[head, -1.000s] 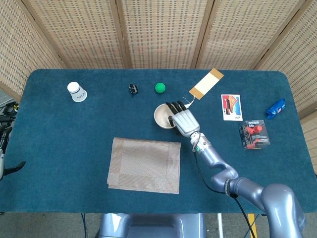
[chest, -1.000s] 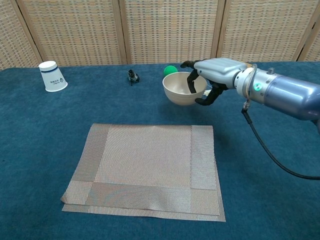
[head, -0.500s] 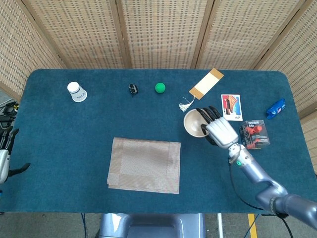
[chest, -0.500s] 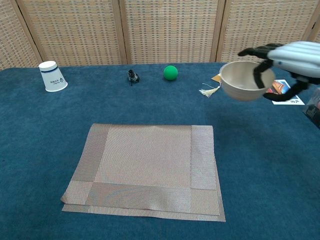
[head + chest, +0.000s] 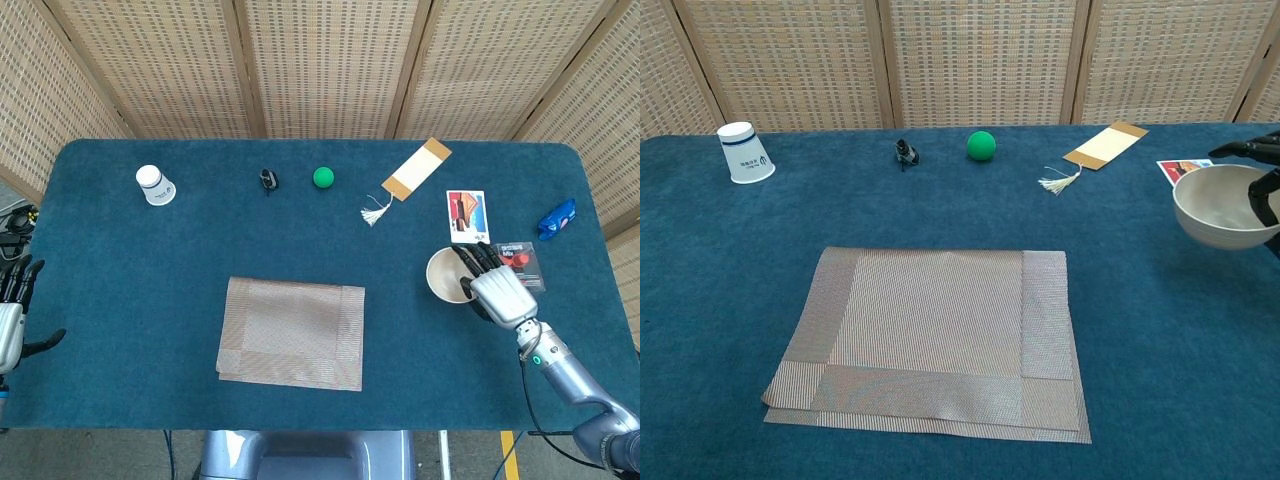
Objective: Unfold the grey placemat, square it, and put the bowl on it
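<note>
Blue-clothed bench [image 5: 150, 300]: right hand [image 5: 495, 290] grips cream round bowl [image 5: 447, 274], carried rightward, clearing folded grey woven placemat [image 5: 292, 332]; left hand [image 5: 12, 320] spread, empty.

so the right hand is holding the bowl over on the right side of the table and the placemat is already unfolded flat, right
Not quite. The right hand does hold the bowl on the right side of the table, but the placemat is still folded: the chest view shows a second layer's edge sticking out under its near edge.
</note>
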Robot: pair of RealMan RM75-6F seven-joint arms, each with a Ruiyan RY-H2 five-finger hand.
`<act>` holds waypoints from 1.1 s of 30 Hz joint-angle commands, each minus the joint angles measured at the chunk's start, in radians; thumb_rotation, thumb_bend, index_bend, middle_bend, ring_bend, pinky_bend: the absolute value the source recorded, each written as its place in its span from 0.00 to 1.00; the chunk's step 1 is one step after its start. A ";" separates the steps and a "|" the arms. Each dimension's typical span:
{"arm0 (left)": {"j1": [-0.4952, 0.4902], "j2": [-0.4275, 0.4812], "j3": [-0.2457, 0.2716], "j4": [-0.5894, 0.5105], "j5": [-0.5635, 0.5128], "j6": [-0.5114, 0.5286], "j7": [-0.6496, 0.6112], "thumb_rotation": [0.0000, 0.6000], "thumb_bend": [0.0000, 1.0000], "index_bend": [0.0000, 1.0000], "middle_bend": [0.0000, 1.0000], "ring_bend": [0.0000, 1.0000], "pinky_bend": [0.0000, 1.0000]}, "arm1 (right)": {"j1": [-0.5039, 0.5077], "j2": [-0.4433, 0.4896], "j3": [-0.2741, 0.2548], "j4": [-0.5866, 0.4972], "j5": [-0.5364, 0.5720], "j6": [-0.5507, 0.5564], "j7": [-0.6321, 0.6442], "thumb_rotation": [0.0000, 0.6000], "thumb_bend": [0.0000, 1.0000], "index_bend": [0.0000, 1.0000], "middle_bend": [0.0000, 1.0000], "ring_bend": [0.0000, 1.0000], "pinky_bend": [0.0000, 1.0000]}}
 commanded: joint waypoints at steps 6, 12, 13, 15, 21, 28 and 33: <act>0.003 0.004 -0.001 -0.002 -0.001 0.005 -0.005 1.00 0.00 0.00 0.00 0.00 0.00 | -0.016 -0.056 -0.008 0.079 0.002 -0.035 0.006 1.00 0.47 0.50 0.00 0.00 0.00; 0.004 0.006 0.000 0.001 -0.003 0.004 -0.011 1.00 0.00 0.00 0.00 0.00 0.00 | -0.023 -0.053 -0.009 0.090 0.006 -0.057 -0.006 1.00 0.04 0.01 0.00 0.00 0.00; 0.004 0.006 -0.001 0.001 -0.003 0.004 -0.011 1.00 0.00 0.00 0.00 0.00 0.00 | -0.026 -0.049 -0.007 0.085 0.006 -0.051 -0.010 1.00 0.04 0.00 0.00 0.00 0.00; 0.004 0.006 0.000 0.000 -0.003 0.004 -0.012 1.00 0.00 0.00 0.00 0.00 0.00 | -0.032 -0.038 -0.002 0.069 0.006 -0.036 -0.019 1.00 0.04 0.00 0.00 0.00 0.00; 0.004 0.006 0.002 -0.002 0.002 0.005 -0.012 1.00 0.00 0.00 0.00 0.00 0.00 | -0.068 0.027 0.010 -0.040 -0.003 0.046 -0.045 1.00 0.03 0.00 0.00 0.00 0.00; -0.022 0.010 0.020 -0.018 0.090 0.005 -0.080 1.00 0.00 0.00 0.00 0.00 0.00 | -0.124 0.161 0.029 -0.282 0.009 0.141 -0.061 1.00 0.00 0.00 0.00 0.00 0.00; -0.082 -0.007 0.070 0.004 0.239 -0.028 -0.109 1.00 0.00 0.01 0.00 0.00 0.00 | -0.174 0.190 0.064 -0.351 0.038 0.227 -0.096 1.00 0.00 0.00 0.00 0.00 0.00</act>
